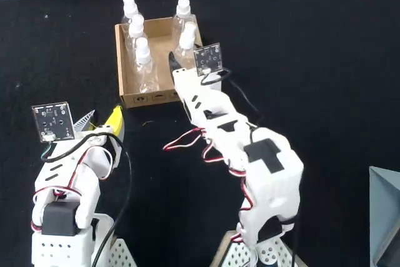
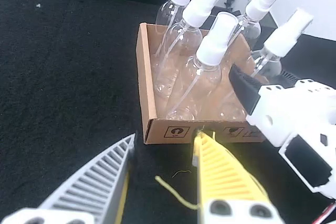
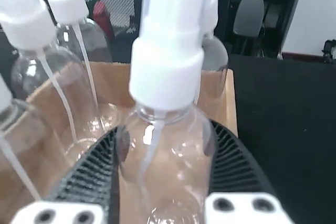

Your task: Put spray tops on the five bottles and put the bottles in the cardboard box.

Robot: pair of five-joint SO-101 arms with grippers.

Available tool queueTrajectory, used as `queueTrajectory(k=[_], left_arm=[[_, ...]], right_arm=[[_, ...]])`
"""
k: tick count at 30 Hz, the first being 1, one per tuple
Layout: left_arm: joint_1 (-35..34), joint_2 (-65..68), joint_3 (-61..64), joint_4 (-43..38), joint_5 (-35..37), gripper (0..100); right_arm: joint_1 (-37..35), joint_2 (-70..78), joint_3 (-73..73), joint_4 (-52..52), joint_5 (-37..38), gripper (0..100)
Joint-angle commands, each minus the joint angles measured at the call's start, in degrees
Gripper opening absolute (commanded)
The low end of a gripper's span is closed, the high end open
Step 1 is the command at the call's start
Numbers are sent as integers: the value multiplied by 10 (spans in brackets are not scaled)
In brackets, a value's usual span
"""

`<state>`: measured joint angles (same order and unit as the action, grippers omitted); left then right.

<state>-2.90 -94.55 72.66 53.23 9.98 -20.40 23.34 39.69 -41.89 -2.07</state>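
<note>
Right gripper (image 3: 164, 132) clenched on a spray-topped bottle (image 1: 187, 42) at the near-right of the cardboard box (image 1: 147, 99) — other four bottles (image 1: 142, 60) stand inside, capped — left gripper (image 2: 164, 145) part open, holding nothing, just near of the box front.

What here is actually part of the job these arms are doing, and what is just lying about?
Part of the job:
- five bottles with spray tops
- box
- right gripper, around one bottle
- left gripper, open

Lying about:
- yellow strand in front of the box
- grey thing at the high view's right edge
</note>
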Motion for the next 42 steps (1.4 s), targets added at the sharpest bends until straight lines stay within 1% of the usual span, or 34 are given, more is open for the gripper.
queueTrajectory(k=[1, 22, 24, 29, 42], left_arm=[[-5, -8, -8, -13, 1, 166], [-6, -8, -7, -13, 1, 166], [-6, -8, -7, -13, 1, 166], [-6, -8, -7, -13, 1, 166], [-6, -8, -7, -13, 1, 166]], right_arm=[[13, 4, -44, -18, 7, 114], [14, 17, -49, -18, 8, 119], [14, 17, -49, -16, 8, 148], [14, 18, -44, -15, 8, 263], [15, 15, -44, -15, 8, 274]])
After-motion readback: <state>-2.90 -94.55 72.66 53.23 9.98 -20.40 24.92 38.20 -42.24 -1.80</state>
